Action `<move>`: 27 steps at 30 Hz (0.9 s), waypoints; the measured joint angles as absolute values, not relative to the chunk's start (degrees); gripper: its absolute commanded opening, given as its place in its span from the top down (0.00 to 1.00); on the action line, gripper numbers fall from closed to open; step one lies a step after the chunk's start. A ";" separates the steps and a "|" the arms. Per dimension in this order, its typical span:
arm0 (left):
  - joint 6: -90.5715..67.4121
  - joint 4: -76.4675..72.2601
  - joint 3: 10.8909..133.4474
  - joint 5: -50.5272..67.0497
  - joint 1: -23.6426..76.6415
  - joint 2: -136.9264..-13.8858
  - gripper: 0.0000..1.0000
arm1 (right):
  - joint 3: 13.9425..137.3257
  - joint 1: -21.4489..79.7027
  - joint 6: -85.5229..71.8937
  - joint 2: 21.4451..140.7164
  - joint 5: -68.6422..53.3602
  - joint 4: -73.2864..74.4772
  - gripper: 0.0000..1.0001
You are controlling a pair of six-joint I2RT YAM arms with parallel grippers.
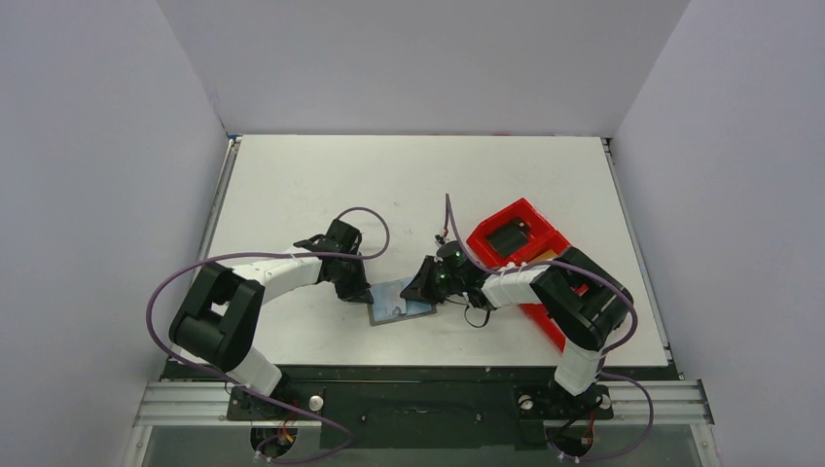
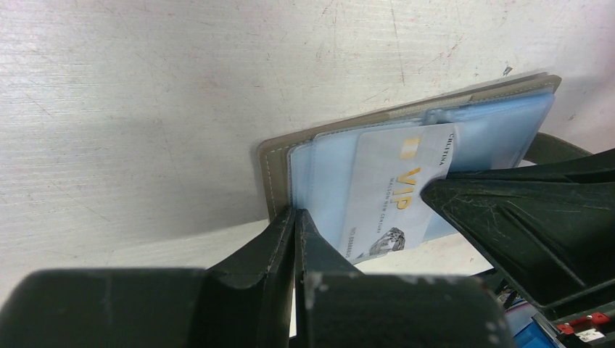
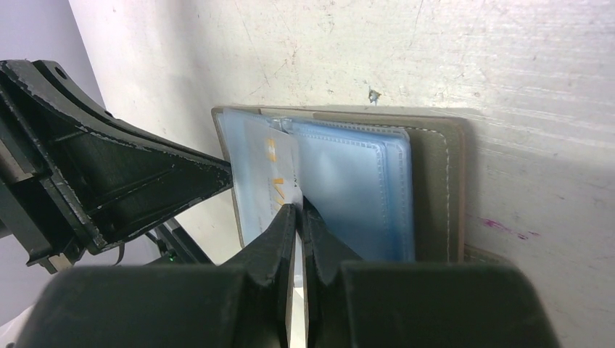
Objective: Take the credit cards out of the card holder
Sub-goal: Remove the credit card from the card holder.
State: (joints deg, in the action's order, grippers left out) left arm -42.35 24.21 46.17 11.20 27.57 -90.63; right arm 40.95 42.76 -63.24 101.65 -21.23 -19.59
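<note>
Locate the open taupe-grey bifold card holder on the white table, between both arms. One pale rectangular credit card, printed "VIP" in gold (smaller print unreadable), projects at an angle from its blue-grey pocket. The right gripper is pinched on that card. The left gripper is clamped on the holder's edge. Note the red plastic tray, which holds a black rectangular block

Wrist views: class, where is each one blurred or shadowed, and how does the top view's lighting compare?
Left wrist: left fingers blurred and dark, card print sharp, soft shadow beside the wallet. Right wrist: right fingers blurred, wallet crisp. Top: even light, faint shadows.
</note>
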 measured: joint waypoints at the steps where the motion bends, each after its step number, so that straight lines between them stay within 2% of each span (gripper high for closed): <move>1: -42.35 24.21 46.17 11.20 27.57 -90.63 1.00 | 40.95 42.76 -63.13 101.58 -21.23 -19.53 1.00; 27: -42.15 24.08 46.44 11.40 27.66 -90.72 1.00 | 38.41 41.19 -58.67 95.18 -20.34 -13.30 1.00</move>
